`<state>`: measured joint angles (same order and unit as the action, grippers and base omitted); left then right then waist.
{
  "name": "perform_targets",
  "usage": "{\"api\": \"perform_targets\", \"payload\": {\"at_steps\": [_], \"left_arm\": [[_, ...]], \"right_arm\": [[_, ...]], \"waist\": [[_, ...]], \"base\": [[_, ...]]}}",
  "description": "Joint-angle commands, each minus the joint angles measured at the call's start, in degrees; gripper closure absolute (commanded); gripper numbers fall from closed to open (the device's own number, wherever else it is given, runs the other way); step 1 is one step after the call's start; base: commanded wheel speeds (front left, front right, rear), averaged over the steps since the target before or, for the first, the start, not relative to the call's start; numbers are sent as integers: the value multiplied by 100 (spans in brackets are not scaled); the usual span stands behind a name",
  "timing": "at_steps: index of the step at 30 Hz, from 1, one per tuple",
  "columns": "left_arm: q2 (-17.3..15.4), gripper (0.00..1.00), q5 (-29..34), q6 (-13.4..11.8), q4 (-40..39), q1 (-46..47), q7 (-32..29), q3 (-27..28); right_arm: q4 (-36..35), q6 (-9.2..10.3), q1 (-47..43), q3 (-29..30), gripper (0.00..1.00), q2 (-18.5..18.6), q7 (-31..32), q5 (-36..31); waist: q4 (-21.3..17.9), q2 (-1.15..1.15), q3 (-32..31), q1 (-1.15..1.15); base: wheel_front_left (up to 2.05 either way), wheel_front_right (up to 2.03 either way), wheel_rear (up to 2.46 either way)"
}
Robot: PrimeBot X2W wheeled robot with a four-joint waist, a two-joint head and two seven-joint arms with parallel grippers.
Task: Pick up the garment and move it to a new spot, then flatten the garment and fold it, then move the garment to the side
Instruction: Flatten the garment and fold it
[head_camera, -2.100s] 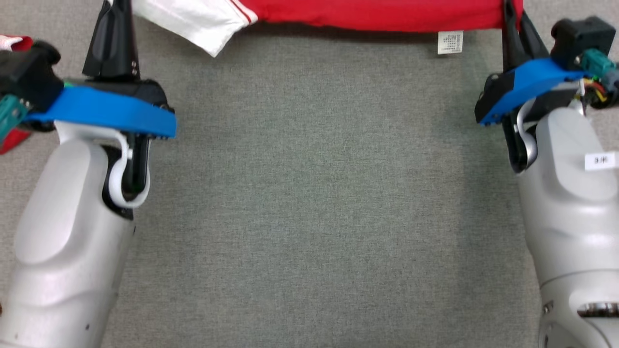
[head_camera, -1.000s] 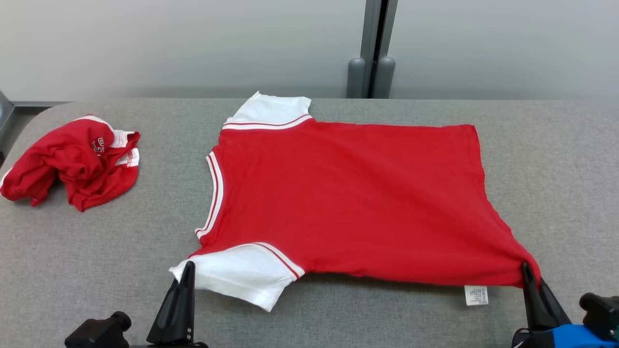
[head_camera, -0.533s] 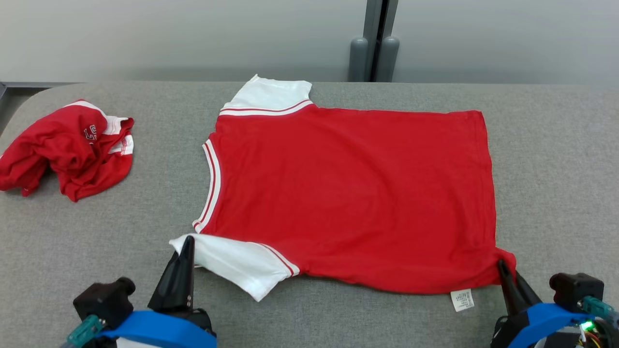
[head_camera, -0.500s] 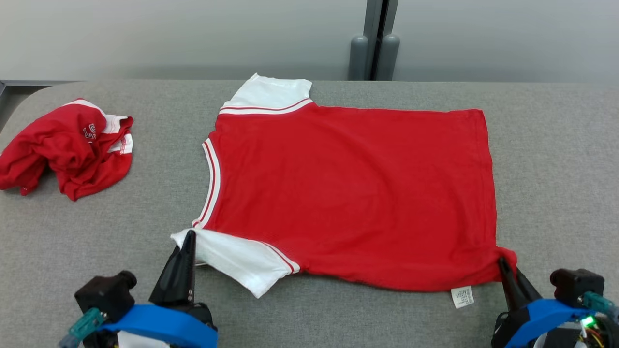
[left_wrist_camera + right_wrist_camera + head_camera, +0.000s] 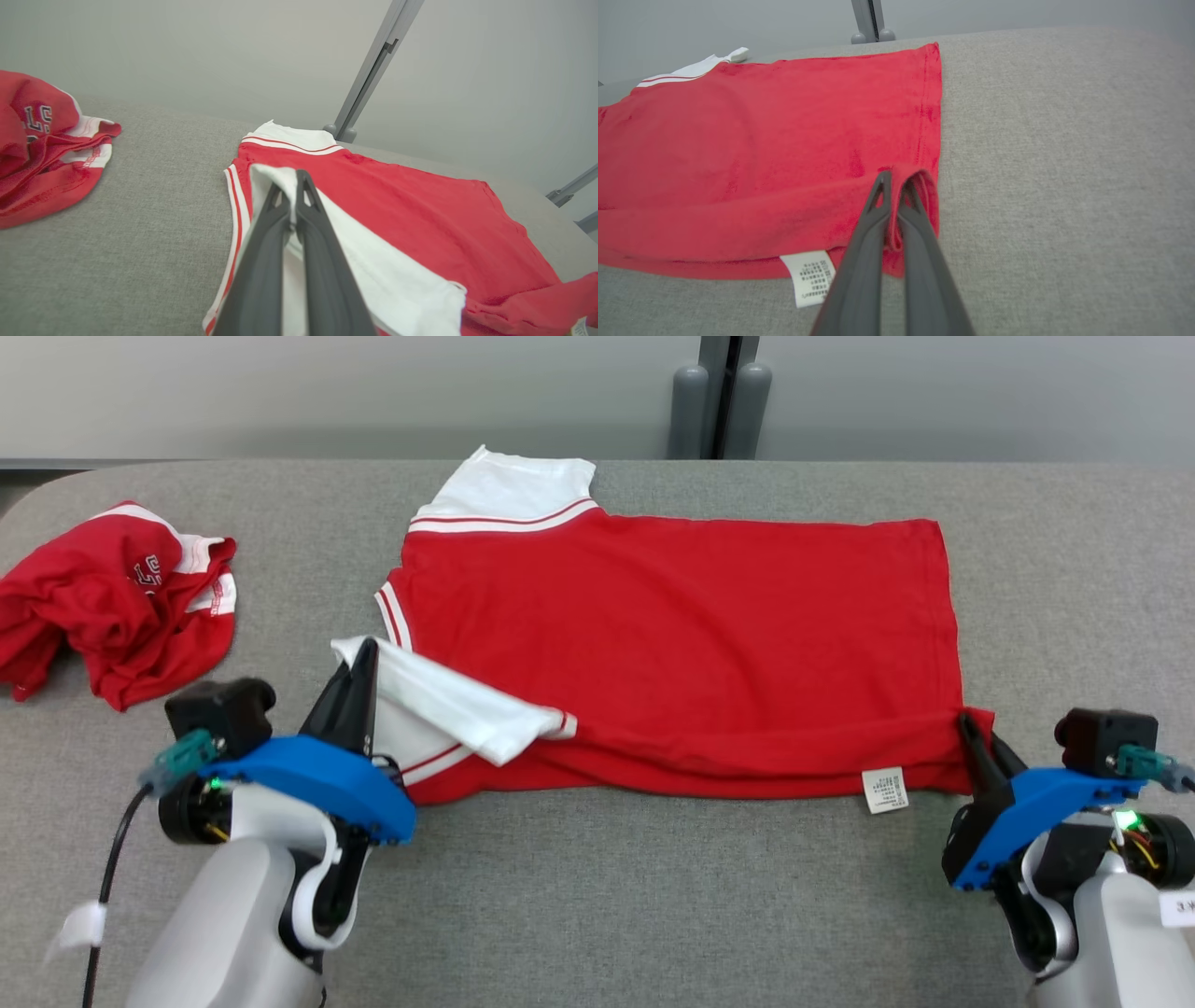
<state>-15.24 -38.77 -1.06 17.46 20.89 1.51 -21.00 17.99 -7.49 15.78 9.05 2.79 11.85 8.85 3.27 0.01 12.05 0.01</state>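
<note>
The garment [image 5: 672, 616] is a red T-shirt with white sleeves, spread across the grey table with its neck to the left. Its near edge is lifted and turned over toward the far side. My left gripper [image 5: 362, 653] is shut on the near white sleeve [image 5: 448, 705], which now lies over the red body; the left wrist view shows that sleeve [image 5: 355, 261] pinched at my left gripper [image 5: 292, 179]. My right gripper [image 5: 963, 723] is shut on the near hem corner; the right wrist view shows red cloth [image 5: 738, 149] pinched at my right gripper [image 5: 893, 179]. A white care label [image 5: 885, 790] hangs from the folded edge.
A second red and white garment [image 5: 112, 602] lies crumpled at the far left of the table [image 5: 653, 896]. A grey post [image 5: 717, 397] stands behind the table's far edge against the wall.
Both grippers have carried the shirt's near edge up and away from me, so the near sleeve and hem now fold over the body. The head camera has also shifted.
</note>
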Motion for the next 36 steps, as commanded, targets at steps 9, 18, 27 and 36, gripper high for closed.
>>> {"api": "perform_targets", "payload": {"at_steps": [9,18,27,36], "left_arm": [[244,100,32,247,1340,986,154,-78],[396,0,83,359,2211,1436,509,-105],[358,0,34,472,2397,1344,732,-132],[37,0,-129,345,1829,572,104,-192]], "right_arm": [[905,-1,863,132,100,21,43,-340],[1493,-1,1339,46,0,21,-414,-279],[1733,-1,1633,179,0,21,-1046,-301],[1007,-1,931,135,0,22,-1072,-633]], "waist": [[-66,-1,147,-1],[-157,-1,188,-1],[-125,-1,50,-1],[5,-1,-304,-1]], "base": [[0,0,0],[0,0,0],[0,0,0],[0,0,0]]}}
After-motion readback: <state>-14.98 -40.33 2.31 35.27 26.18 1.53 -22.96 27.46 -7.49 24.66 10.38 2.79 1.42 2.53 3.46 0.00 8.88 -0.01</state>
